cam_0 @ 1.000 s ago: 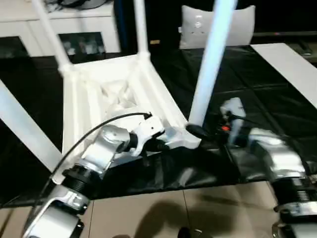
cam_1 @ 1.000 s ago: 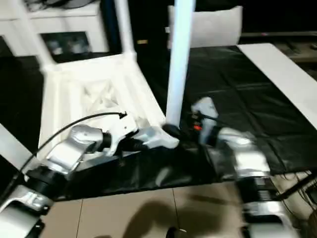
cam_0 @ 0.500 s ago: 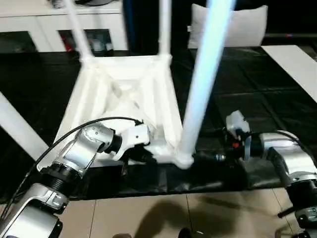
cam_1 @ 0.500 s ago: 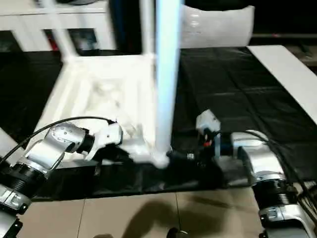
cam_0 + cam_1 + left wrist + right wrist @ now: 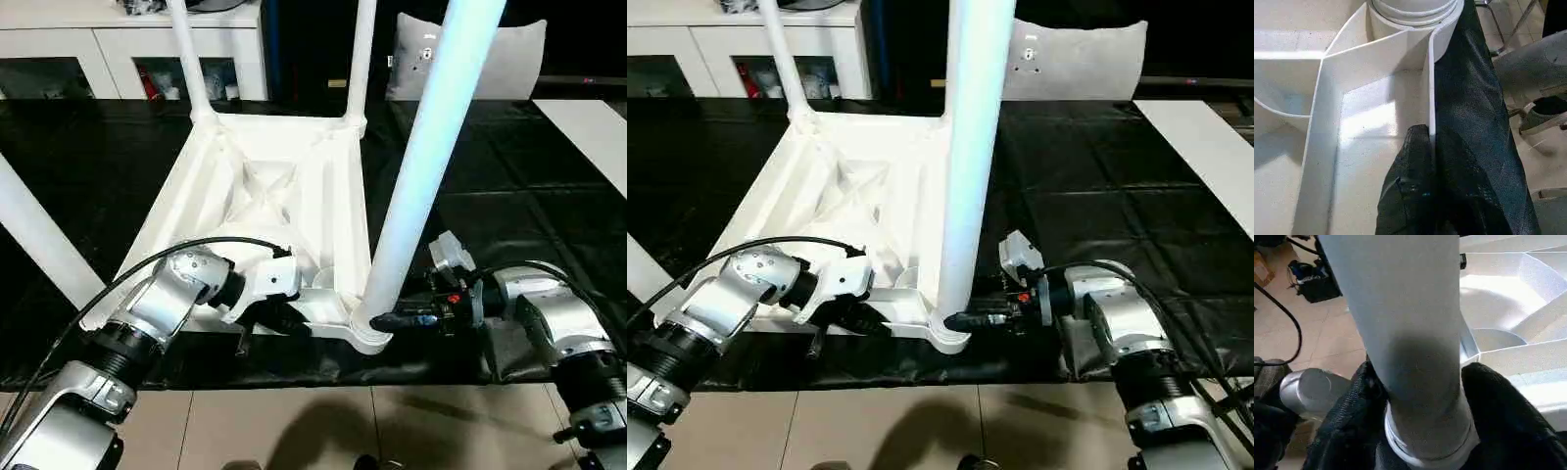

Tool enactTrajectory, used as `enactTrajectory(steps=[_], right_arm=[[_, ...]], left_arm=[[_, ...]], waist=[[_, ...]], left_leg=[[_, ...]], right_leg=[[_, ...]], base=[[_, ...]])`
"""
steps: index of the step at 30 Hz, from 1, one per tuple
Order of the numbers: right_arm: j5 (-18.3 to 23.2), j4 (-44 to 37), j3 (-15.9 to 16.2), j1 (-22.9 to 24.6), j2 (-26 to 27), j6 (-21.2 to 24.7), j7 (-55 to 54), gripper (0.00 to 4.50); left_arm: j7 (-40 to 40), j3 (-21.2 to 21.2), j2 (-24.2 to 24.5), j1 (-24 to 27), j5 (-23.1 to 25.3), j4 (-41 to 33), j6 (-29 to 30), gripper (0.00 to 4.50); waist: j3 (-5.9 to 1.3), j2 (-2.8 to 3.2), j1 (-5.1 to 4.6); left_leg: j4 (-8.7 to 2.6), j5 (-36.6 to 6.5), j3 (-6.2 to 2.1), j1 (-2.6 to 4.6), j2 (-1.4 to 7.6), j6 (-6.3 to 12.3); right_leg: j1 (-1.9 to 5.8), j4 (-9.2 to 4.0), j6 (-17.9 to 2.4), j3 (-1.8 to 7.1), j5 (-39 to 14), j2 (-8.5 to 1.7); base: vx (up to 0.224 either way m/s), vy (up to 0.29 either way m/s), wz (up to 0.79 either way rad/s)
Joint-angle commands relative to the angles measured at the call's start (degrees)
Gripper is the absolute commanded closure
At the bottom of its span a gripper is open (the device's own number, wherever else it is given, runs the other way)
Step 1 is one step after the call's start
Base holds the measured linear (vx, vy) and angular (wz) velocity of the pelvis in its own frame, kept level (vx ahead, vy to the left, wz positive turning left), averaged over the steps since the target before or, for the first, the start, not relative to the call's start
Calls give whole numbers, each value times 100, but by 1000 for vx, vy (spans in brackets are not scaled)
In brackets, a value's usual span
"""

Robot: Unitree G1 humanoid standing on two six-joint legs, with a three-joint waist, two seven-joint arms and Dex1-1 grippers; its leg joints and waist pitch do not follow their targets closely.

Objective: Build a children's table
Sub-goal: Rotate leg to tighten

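Upside down on the black-covered worktop (image 5: 509, 196), ribs up: the white tabletop (image 5: 284, 196), with four legs standing in its corner sockets. Nearest of them, the near leg (image 5: 416, 186), rising from the corner closest to the robot's right arm.

Left end effector (image 5: 1422, 129) pinched together on the thin near wall of the tabletop, just beside that corner. Right end effector (image 5: 380, 320) clamped around the base of the near leg, one black finger (image 5: 1498, 396) to each side, right above the socket collar.

Likely light for its bulk — hollow plastic throughout, stiff along the ribs but thin at the rim. Smooth and glossy, so probably slippery under a weak pinch. Best gripped low on a leg, next to the socket, where the tube looks thickest and leverage is least — higher up, a long leg would probably twist or pry loose. On the tabletop, better taken at a rim wall near a corner than at mid-span, where flexing seems likely.
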Motion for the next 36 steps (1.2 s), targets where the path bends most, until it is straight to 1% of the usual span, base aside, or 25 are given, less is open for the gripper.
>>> enactTrajectory(steps=[1,5,10,13,16,17,18,19,20,21,22,23,24,25,26,27,28,29,30,31,32,33,34,35,36], right_arm=[[82,40,42,-122,36,70,49,237],[109,67,40,-139,120,113,39,250],[25,10,-50,-110,345,338,-652,254],[-215,-98,-148,-110,647,546,-1670,255],[-329,-54,-351,-217,1080,906,-2751,255],[-474,34,-451,-314,1409,1021,-3507,255],[-515,55,-467,-336,1485,1032,-3676,255],[-579,144,-496,-387,1635,943,-3997,255],[-579,158,-503,-394,1652,931,-4029,255],[-618,389,-596,-506,1935,691,-4549,255],[-606,502,-638,-554,2073,556,-4726,255],[-547,577,-712,-588,2211,542,-4856,255],[-514,609,-760,-604,2275,579,-4919,221],[-516,642,-783,-624,2313,575,-4967,187],[-551,638,-807,-629,2348,588,-5029,187],[-551,638,-807,-629,2348,588,-5029,181],[-586,636,-816,-631,2365,585,-5069,167],[-604,602,-834,-610,2349,553,-5090,152],[-600,585,-842,-597,2330,536,-5074,143],[-586,541,-851,-556,2258,468,-4989,143],[-581,533,-853,-546,2237,443,-4963,139],[-570,523,-855,-525,2193,386,-4904,125],[-498,449,-895,-449,2057,306,-4700,111],[-449,372,-917,-387,1945,262,-4517,102],[-412,293,-931,-333,1841,241,-4356,102]], left_arm=[[-309,-253,-52,3,-22,-57,-60,450],[-256,-212,-55,14,-26,-49,9,450],[136,45,-193,41,-161,-124,696,450],[612,232,-377,107,-196,-226,1123,450],[1123,475,-656,182,-314,-393,1573,450],[1562,677,-893,212,-366,-480,1862,450],[1670,726,-949,216,-372,-495,1924,450],[1918,841,-1079,212,-372,-511,2067,450],[1937,849,-1090,213,-374,-515,2080,450],[2282,982,-1286,241,-376,-601,2308,450],[2498,1039,-1391,253,-350,-627,2381,450],[2679,1064,-1483,264,-308,-660,2438,450],[2775,1076,-1534,265,-278,-683,2454,450],[2834,1080,-1566,262,-259,-698,2469,450],[2907,1079,-1625,263,-238,-757,2502,450],[2907,1079,-1625,263,-238,-757,2502,450],[2947,1062,-1674,270,-231,-827,2559,450],[3027,1051,-1732,274,-229,-901,2638,450],[3052,1049,-1744,273,-228,-914,2657,450],[3095,1051,-1749,263,-224,-904,2662,450],[3109,1053,-1747,260,-221,-899,2658,450],[3135,1058,-1740,254,-211,-888,2636,450],[3127,1055,-1677,243,-175,-861,2571,450],[3119,1044,-1624,240,-144,-833,2479,450],[3101,1038,-1577,238,-127,-804,2416,450]], waist=[[-483,-57,-26],[-479,-63,-22],[-462,-61,-72],[-417,-84,-204],[-417,-8,-360],[-414,27,-502],[-387,162,-618],[-416,241,-667],[-403,289,-614],[-288,142,-644],[-232,-51,-699],[-241,-179,-824],[-371,-148,-904],[-480,28,-928],[-539,331,-627],[-431,353,-733],[-258,-5,-680],[-171,-342,-613],[-311,-217,-675],[-373,-148,-571],[-425,-41,-535],[-482,109,-531],[-602,312,-425],[-530,271,-484],[-502,143,-530]], left_leg=[[-385,690,59,-145,225,724],[-388,625,70,-148,203,673],[-404,472,78,-140,191,564],[-391,-1,97,-137,101,404],[-377,-279,77,-155,120,356],[-387,-446,43,-220,211,347],[-436,-917,-41,-147,454,345],[-725,-1577,-361,-344,977,410],[-863,-1884,-441,-243,1176,370],[-879,-2412,-239,-22,1015,220],[-617,-2425,-76,-25,569,140],[542,-1273,436,370,-430,390],[311,-1298,379,61,-270,523],[31,-972,0,-608,230,681],[-328,-796,-450,-532,952,853],[-620,-948,-505,-49,1269,862],[-322,-1642,-81,-69,468,347],[669,-994,427,299,-486,295],[627,-928,419,159,-540,459],[307,-637,266,-257,-361,728],[-3,-354,191,-256,-159,863],[-148,-189,80,-243,39,934],[-293,406,-308,-134,805,1276],[-355,510,-355,98,1071,1417],[-271,610,-230,94,786,1247]], right_leg=[[501,-361,-193,312,-2585,-414],[507,-384,-106,306,-2708,-408],[501,-431,-16,279,-2897,-400],[506,-607,357,157,-3512,-357],[551,-735,629,-30,-3599,-331],[648,-794,752,-165,-3464,-329],[714,-824,761,-313,-3327,-363],[974,-33,601,-59,-2476,-493],[865,314,309,210,-1781,-535],[590,233,-116,426,-1383,-554],[528,-244,153,363,-2666,-515],[-125,-1248,1633,-334,-6112,-184],[347,-1192,1917,-484,-5707,-223],[1069,-680,2365,-491,-3624,-329],[1121,264,1608,22,-2372,-595],[491,483,281,482,-639,-738],[404,-154,103,531,-2235,-571],[-281,-1027,1795,32,-5892,-20],[-37,-878,1927,86,-5978,-112],[453,-766,2269,215,-5239,-363],[451,-834,2408,50,-4322,-146],[590,-788,2225,-34,-3574,-161],[650,-285,1328,195,-1838,-433],[319,49,192,401,-792,-592],[280,-51,-276,422,-637,-646]], base=[[0,0,0],[0,0,0],[0,0,0],[0,0,0],[0,0,0],[0,0,0],[0,0,0],[0,0,0],[-16,-58,-9],[-16,-58,-9],[-19,-84,10],[15,-61,-22],[15,-61,-22],[103,27,-43],[90,15,-13],[90,15,-13],[52,-58,14],[18,-92,12],[18,-92,12],[0,0,0],[0,0,0],[0,0,0],[0,0,0],[69,-6,11],[69,-6,11]])
